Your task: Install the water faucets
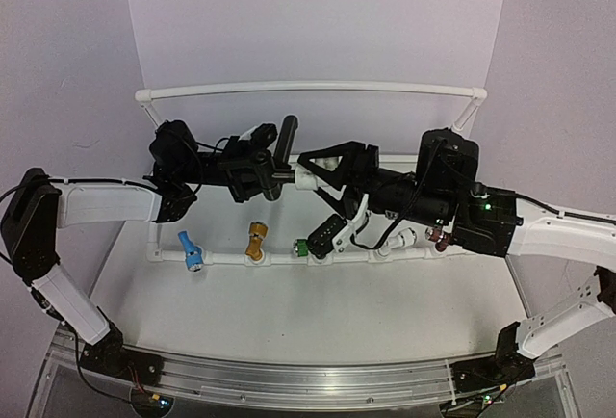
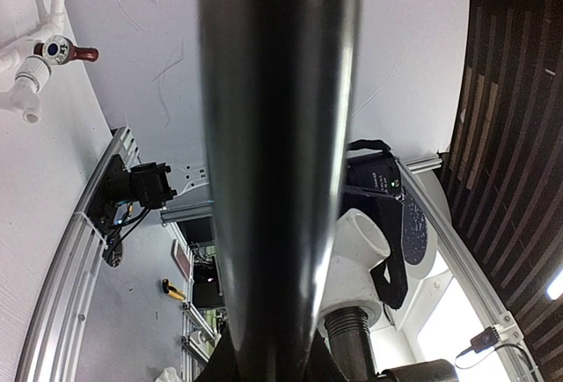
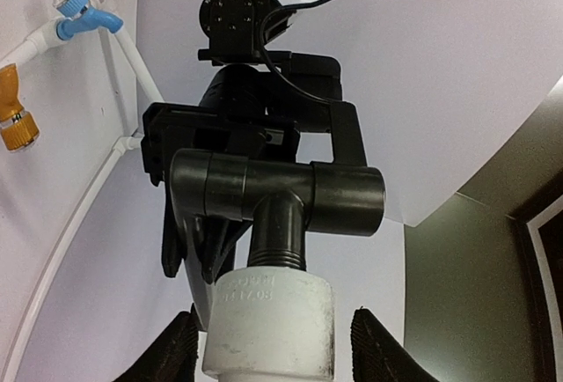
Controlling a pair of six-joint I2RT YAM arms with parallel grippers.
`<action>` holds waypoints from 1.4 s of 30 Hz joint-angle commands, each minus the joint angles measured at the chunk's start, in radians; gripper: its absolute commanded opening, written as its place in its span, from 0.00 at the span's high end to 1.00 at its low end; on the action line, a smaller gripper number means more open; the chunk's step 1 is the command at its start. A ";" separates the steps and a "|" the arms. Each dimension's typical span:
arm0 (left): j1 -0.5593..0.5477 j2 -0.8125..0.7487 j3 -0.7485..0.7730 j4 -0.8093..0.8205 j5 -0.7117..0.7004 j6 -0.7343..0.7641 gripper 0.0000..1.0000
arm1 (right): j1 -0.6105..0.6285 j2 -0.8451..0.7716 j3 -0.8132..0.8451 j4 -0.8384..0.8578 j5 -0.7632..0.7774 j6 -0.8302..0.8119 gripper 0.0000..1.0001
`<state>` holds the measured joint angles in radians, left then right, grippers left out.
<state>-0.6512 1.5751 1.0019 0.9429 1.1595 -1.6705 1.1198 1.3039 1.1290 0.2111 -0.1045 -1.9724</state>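
Over the white pipe frame (image 1: 318,86), at mid-table, grips the dark faucet (image 1: 281,153) by its short body in the left gripper (image 1: 252,175), jaws closed on it, lever handle running toward the back wall in the top view; clamps the white pipe fitting (image 1: 306,179) between the right gripper (image 1: 325,172) fingers (image 3: 180,351); shows the faucet's threaded stem entering that fitting; stands apart from the blue tap (image 1: 190,251) and yellow tap (image 1: 254,242) on the near rail.

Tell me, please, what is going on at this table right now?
The left gripper holds the black faucet while the right gripper has its fingers around the white fitting. The faucet's threaded stem sits in the fitting, over the white pipe frame. A blue faucet and a yellow faucet already sit on its front pipe.
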 commanded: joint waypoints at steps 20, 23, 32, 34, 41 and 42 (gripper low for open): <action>-0.012 -0.270 0.052 -0.440 -0.202 0.719 1.00 | -0.001 0.065 0.304 -0.301 -0.139 0.942 0.81; -0.017 -0.316 0.029 -0.483 -0.257 0.855 1.00 | -0.001 0.060 0.325 -0.330 -0.214 1.167 0.85; -0.030 -0.449 -0.058 -0.486 -0.332 1.227 1.00 | -0.001 0.080 0.377 -0.357 -0.403 1.681 1.00; -0.033 -0.470 -0.059 -0.517 -0.318 1.308 1.00 | -0.008 0.098 0.402 -0.360 -0.428 1.787 1.00; -0.039 -0.544 -0.047 -0.715 -0.348 1.561 1.00 | -0.048 0.195 0.498 -0.395 -0.708 2.174 1.00; -0.039 -0.555 -0.051 -0.727 -0.358 1.574 1.00 | -0.056 0.205 0.508 -0.395 -0.736 2.208 1.00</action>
<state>-0.6949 1.0615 0.9473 0.3390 0.8795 -0.2938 1.0823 1.4926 1.5270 -0.2903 -0.6367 -0.0561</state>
